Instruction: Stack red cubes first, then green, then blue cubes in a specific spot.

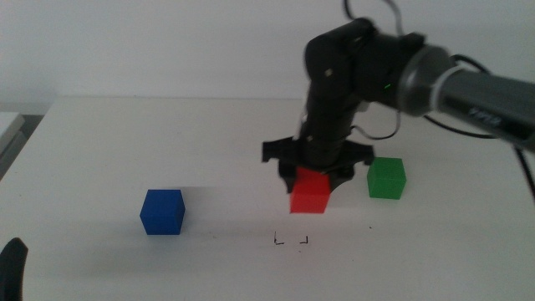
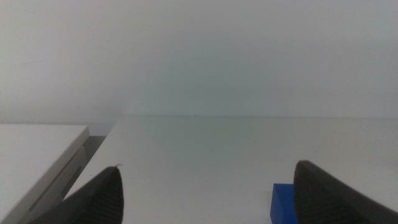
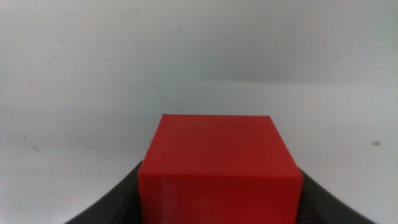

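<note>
My right tool (image 1: 316,177) hangs just right of centre in the middle view, clamped on the red cube (image 1: 310,192), which fills the lower middle of my right wrist view (image 3: 219,167). The cube sits above and slightly right of the two black corner marks (image 1: 291,241) at lower centre of the white bench (image 1: 209,150). The green cube (image 1: 386,178) rests just right of my tool; the blue cube (image 1: 162,211) lies well apart at lower left. My left tool (image 2: 205,196) waits at the bottom-left corner, jaws apart.
</note>
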You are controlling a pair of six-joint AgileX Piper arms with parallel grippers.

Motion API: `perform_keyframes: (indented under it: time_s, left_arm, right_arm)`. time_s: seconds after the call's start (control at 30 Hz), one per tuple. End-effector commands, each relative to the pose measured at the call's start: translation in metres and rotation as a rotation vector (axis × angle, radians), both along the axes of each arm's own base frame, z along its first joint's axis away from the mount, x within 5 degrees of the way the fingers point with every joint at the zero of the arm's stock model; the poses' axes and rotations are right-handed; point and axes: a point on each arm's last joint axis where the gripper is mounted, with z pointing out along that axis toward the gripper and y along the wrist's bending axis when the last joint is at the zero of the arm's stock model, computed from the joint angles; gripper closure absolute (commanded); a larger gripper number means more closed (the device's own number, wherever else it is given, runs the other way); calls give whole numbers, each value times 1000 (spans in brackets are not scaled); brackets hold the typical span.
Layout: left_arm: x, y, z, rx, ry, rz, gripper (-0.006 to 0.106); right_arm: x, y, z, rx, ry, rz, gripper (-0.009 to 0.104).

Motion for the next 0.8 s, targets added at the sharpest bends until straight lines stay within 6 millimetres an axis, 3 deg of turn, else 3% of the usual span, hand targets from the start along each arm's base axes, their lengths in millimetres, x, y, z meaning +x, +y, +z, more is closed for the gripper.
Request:
perform_keyframes:
  time_s: [0.0, 0.3, 0.77]
  left_arm:
    - [0, 0, 1, 2, -17, 3, 8]
    - [0, 0, 1, 2, -17, 3, 8]
    - [0, 0, 1, 2, -17, 3, 8]
  right_arm:
    - [-3, 12, -5, -11, 4, 21, 72]
    - [-10, 28, -24, -31, 42, 12, 72]
    - [-6, 33, -47, -60, 60, 20, 72]
